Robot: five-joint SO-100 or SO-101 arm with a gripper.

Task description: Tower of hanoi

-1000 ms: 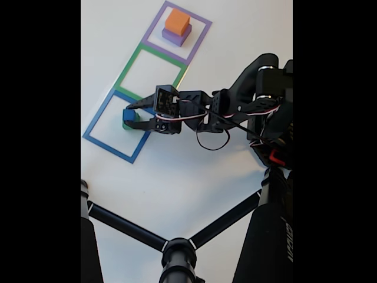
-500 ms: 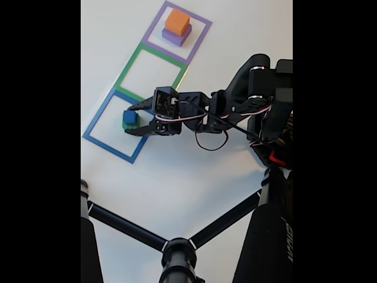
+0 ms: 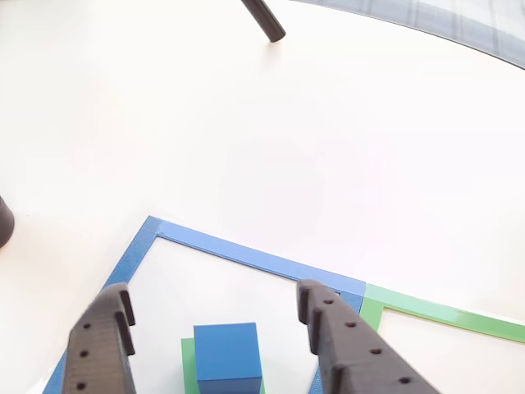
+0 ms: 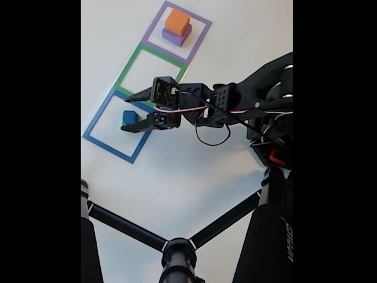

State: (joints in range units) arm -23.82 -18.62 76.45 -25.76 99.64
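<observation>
Blue cube (image 3: 227, 351) atop green square block (image 3: 189, 361): we judge our spread end effector (image 3: 217, 316) could topple it.

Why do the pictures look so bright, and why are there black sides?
In the fixed view, black bars flank an upright picture; the white table looks washed out. In the other view, the table glares too, yet the blue cube and hand stay sharp.

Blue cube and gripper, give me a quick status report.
Gripper open, fingers either side of the blue cube, not touching. Cube sits on the green block inside the blue outline. Nothing in the way.
</observation>
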